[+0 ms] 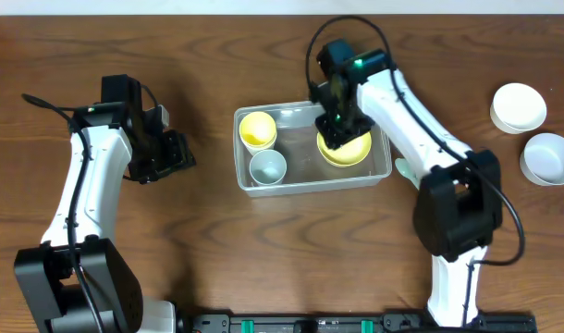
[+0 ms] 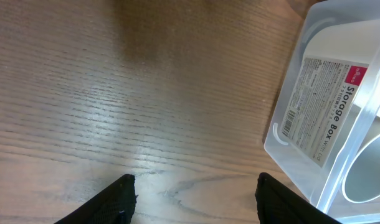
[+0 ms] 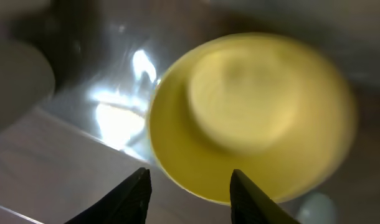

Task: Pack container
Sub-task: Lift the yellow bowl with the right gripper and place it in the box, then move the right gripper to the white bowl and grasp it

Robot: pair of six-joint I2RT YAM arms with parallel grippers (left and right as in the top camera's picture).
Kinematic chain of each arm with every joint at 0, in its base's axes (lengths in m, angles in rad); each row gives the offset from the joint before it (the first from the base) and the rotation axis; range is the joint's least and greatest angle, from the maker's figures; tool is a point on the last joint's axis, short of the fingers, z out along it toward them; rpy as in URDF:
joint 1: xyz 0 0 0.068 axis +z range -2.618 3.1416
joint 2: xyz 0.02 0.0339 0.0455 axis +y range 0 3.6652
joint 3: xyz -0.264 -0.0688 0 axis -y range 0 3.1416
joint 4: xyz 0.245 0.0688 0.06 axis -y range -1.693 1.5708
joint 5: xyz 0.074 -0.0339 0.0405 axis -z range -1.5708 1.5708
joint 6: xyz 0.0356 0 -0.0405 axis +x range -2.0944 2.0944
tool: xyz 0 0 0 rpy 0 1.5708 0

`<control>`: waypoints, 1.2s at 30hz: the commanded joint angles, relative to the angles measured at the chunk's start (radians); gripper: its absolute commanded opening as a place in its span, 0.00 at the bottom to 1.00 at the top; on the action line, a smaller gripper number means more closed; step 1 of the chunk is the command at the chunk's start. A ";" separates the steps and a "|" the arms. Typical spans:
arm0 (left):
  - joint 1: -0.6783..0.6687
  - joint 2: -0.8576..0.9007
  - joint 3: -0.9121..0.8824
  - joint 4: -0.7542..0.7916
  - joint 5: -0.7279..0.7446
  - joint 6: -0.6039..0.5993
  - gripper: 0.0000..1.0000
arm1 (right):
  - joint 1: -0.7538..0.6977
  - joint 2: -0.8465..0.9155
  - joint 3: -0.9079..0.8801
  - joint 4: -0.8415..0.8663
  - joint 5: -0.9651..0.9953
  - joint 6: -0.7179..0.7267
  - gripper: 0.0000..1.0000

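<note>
The right gripper (image 1: 341, 128) is hanging low over the yellow bowl (image 1: 347, 151), its fingers standing wide apart just over the bowl's near rim in the right wrist view, with nothing pinched that I can make out through the blur. If it is lifting off at a slant, one finger is likely to be catching that rim and tipping the bowl or dragging the light container (image 1: 300, 153) sideways. The two cups are also taking up the left part, so anything more going in is risking a knock against them. The container is sitting at the centre of the overhead frame, and it is holding a yellow cup (image 1: 257, 129) at its upper left, a grey cup (image 1: 267, 166) just below that, and the yellow bowl at its right. The left gripper (image 1: 177, 153) is waiting left of centre, apart from the container, fingers wide and holding nothing, over bare table (image 1: 208, 259). Two white bowls (image 1: 519, 107) are lying at the upper right, outside the container, well apart from it.
</note>
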 commanded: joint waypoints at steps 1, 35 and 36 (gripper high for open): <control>0.002 -0.001 0.009 -0.009 0.012 0.010 0.63 | -0.095 -0.152 0.059 0.041 0.135 0.083 0.57; 0.002 -0.001 0.009 -0.008 0.012 0.010 0.63 | -0.781 0.217 0.058 0.292 0.078 0.005 0.85; 0.002 -0.001 0.009 -0.008 0.012 0.010 0.63 | -0.777 0.221 0.058 0.289 0.079 0.004 0.85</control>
